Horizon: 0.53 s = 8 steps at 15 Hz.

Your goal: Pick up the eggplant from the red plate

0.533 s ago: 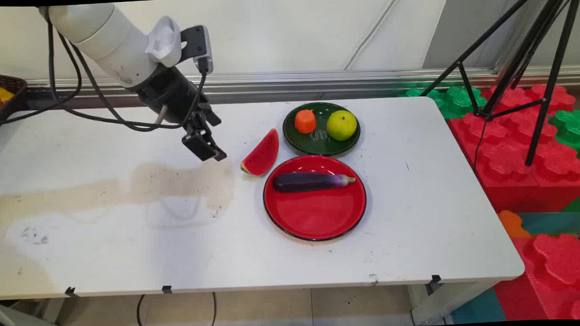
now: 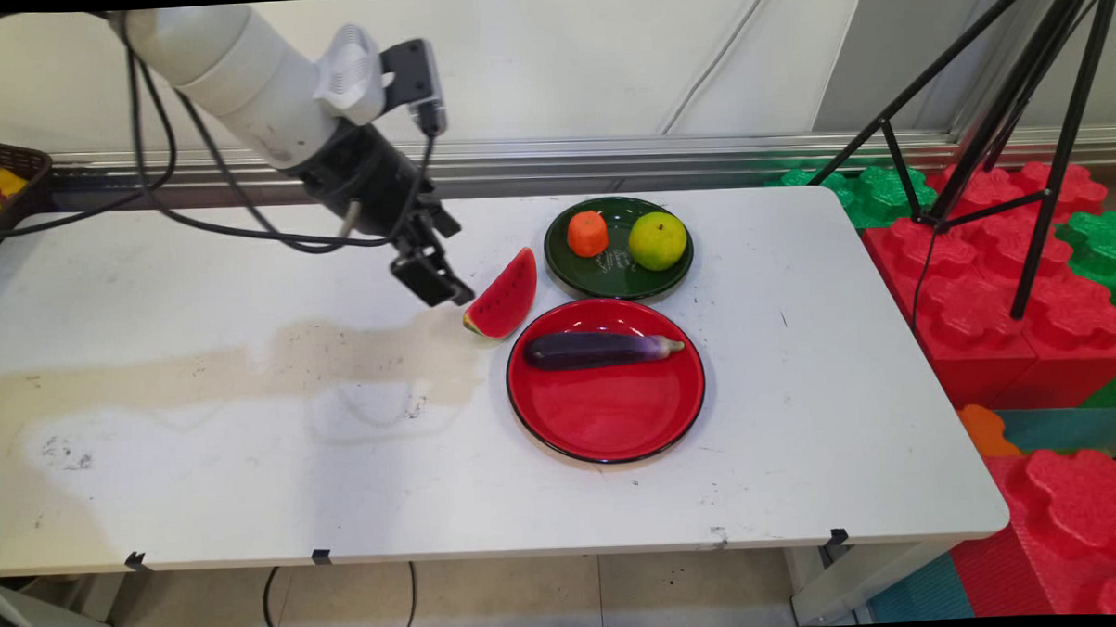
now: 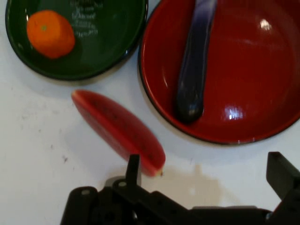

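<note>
From the main view I see the gripper hanging above the table, just left of the melon slice and not touching it. The slice is a wedge with red flesh, dark seeds and a thin green rind along its curved edge. It lies on the bare table just left of the two plates, its long axis running from near-left to far-right, the upper tip pointing toward the green plate. The red plate sits just right of the slice's lower end and holds an eggplant lying crosswise, its stem to the right. The green plate, behind the red one, carries an orange piece and a green fruit, side by side. I cannot tell the jaw gap from here.

In the hand view I see the two fingers rising from the bottom edge well apart, so the jaws stand wide and hold nothing. The left finger's tip sits right at the slice's near end. The slice runs diagonally from upper left to lower right, red face up. Above it is the green plate with the orange piece; to the right is the red plate with the eggplant lying lengthwise toward me.
</note>
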Motion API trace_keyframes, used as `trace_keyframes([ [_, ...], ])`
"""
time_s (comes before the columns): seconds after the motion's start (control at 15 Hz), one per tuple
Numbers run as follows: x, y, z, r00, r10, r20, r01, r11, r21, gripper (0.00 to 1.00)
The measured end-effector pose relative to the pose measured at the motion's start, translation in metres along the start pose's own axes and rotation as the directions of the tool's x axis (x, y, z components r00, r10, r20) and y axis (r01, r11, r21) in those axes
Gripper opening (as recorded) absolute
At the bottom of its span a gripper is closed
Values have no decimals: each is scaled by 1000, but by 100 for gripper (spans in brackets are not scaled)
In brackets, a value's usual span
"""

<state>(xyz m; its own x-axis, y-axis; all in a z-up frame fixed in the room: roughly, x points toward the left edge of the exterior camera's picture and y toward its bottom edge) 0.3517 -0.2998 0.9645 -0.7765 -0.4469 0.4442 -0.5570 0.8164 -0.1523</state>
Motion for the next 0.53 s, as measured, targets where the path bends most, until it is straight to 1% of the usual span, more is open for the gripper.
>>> trace_keyframes([
  [0.27, 27, 4, 17, 1000, -10, -12, 10, 1000, 22, 100],
  [0.53, 58, 8, 53, 1000, -2, 24, 1, 999, 42, 100],
])
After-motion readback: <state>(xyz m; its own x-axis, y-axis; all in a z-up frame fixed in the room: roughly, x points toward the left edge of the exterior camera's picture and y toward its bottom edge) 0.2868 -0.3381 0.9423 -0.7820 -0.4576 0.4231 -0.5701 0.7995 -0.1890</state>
